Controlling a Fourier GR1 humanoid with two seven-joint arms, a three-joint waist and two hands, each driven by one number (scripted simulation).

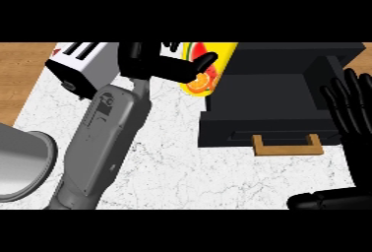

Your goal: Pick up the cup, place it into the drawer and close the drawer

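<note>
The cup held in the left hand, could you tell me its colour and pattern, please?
Head view: the cup is yellow with orange fruit-slice pictures and some red.

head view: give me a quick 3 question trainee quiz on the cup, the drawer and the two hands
1. True or false: the left hand is curled round the yellow cup with fruit print.
2. Where is the cup relative to the black drawer unit?
A. lying on the white counter in front of the handle
B. held at the unit's upper left corner
C. standing on the toaster
3. Fill in: the drawer with the wooden handle is pulled ____.

Key:
1. True.
2. B.
3. Open, its box cavity showing; the right hand rests open at the right edge, fingers up, holding nothing.
</note>
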